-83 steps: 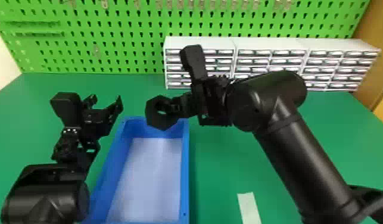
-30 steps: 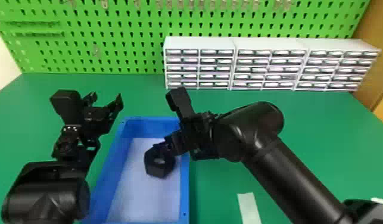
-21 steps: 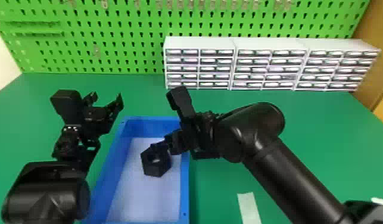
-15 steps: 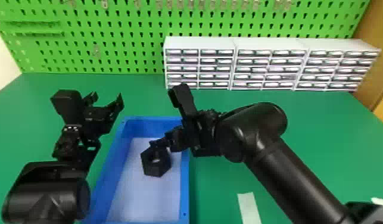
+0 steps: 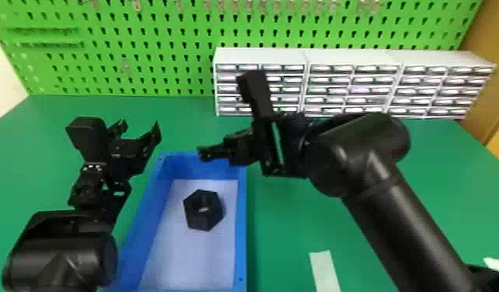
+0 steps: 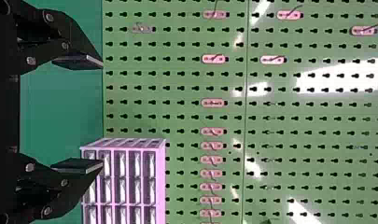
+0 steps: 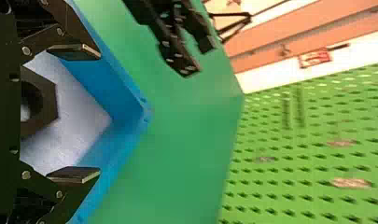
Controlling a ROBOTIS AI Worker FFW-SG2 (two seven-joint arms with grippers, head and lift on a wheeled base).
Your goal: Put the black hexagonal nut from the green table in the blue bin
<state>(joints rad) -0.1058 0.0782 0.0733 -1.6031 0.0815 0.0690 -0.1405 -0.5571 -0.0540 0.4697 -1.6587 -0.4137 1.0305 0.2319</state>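
Parked at eleven o'clock from the nut, our left gripper (image 5: 139, 130) holds its two fingers spread, with nothing between them. At center, the blue bin (image 5: 242, 217) bears the black hexagonal nut (image 5: 203, 222), which rests on the pale floor, around one o'clock from the bin's middle, touching neither gripper. We judge it stiff and hard to damage, moderately light for its bulk, though its weight cannot be read from here; its smooth faces may slip if pinched at a corner. Should we need it again, we would take two opposite flats squarely, keeping the pads parallel and clear of the rim. To the right, at twelve o'clock from the nut, our right gripper (image 7: 99, 112) hangs with its fingers apart and empty; we judge the placement complete and only a clear lift away remaining.
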